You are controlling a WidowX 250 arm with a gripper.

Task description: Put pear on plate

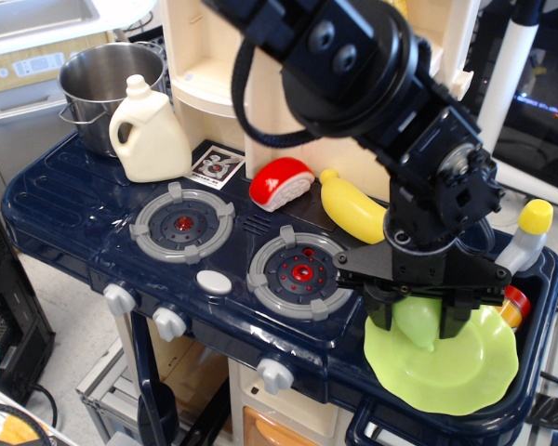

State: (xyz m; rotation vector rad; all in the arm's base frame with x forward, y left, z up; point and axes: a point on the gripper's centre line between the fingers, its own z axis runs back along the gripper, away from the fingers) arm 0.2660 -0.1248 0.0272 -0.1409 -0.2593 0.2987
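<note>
The light-green pear point(415, 320) is between my gripper's point(417, 323) black fingers point(380, 308), low over the left part of the lime-green scalloped plate point(465, 358). The plate sits in the sink at the right end of the toy kitchen. The gripper is shut on the pear. I cannot tell whether the pear touches the plate. My black arm point(353, 65) comes down from the top and hides the plate's upper left rim.
A yellow banana point(353, 208) and a red-and-white sushi piece point(281, 182) lie behind the right burner point(299, 271). A cream jug point(149, 132) and a steel pot point(98, 82) stand at the back left. A yellow-capped bottle point(523, 240) and a red-and-yellow object point(511, 303) sit beside the plate.
</note>
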